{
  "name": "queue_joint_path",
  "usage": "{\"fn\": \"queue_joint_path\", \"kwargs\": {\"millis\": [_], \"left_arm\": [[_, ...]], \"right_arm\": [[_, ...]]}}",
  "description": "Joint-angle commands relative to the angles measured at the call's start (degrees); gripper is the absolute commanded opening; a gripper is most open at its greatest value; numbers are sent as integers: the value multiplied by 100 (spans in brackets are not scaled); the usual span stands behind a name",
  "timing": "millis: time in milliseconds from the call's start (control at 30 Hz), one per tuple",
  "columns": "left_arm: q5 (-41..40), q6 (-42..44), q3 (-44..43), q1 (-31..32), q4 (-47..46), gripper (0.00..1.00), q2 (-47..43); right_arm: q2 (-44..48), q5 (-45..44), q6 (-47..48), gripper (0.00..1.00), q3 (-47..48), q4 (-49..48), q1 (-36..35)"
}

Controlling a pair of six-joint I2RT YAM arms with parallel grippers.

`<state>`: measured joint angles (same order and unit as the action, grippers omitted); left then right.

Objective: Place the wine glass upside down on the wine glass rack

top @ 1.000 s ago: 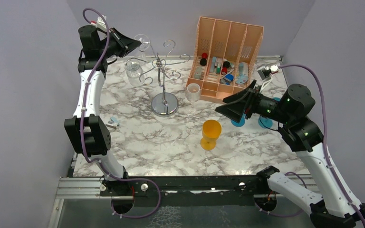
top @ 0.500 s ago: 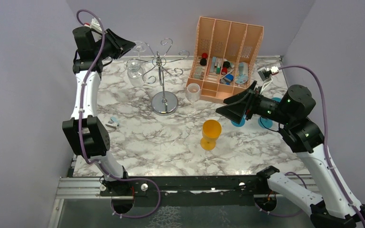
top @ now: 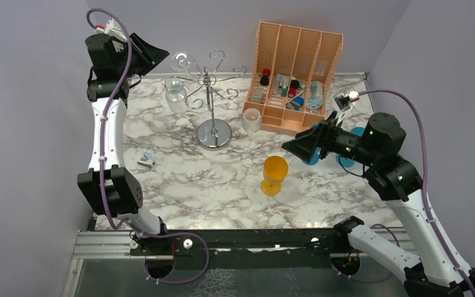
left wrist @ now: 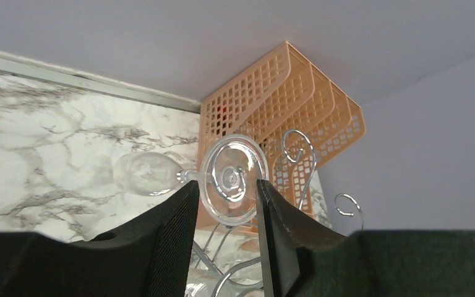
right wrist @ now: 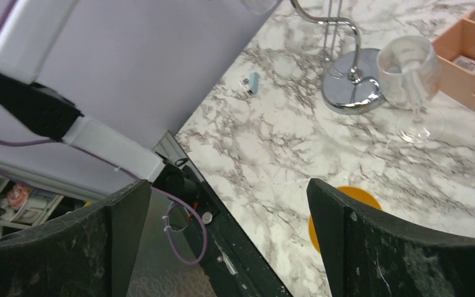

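Progress is judged nearly complete: the wine glass point(top: 175, 91) hangs upside down from a curled arm of the wine glass rack point(top: 209, 102), toward the back left of the worktop point(top: 192, 185), foot uppermost in the scroll and bowl below. The left hand point(top: 162, 57) stands near the foot, jaws parted, holding nothing (top view shows a gap between fingertips and foot). The right hand point(top: 289, 147) is spread wide and empty beside the orange goblet point(top: 274, 173). Remaining work, by estimate: clear the left hand without brushing the foot. The glass is clear and thin-stemmed with a flat round foot; full seating cannot be confirmed
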<state>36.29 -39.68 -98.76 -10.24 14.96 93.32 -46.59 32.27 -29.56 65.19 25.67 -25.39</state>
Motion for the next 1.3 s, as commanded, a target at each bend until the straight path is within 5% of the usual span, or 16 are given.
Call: {"fn": "queue_joint_path", "kwargs": {"millis": [0,167,633,900,1267], "left_arm": [[-919,632,285,-46,247,45,-685],[-1393,1179,709,-41,498,54,-1346],[-2398,1932,2987,740,829,63,-3652],[-2219,2164,3238,1342,1304,67,-4165],[-2283,3068,3341,1981,1557,67,-4825]], "right_arm": [[34,-618,264,100,151,651,25],[39,-507,459,99,-118,867,29],[-737,-702,359,72,-639,1540,16],[-1087,-1849,841,61,-753,1914,7],[-1665,-1286,630,46,-941,1249,-32]]}}
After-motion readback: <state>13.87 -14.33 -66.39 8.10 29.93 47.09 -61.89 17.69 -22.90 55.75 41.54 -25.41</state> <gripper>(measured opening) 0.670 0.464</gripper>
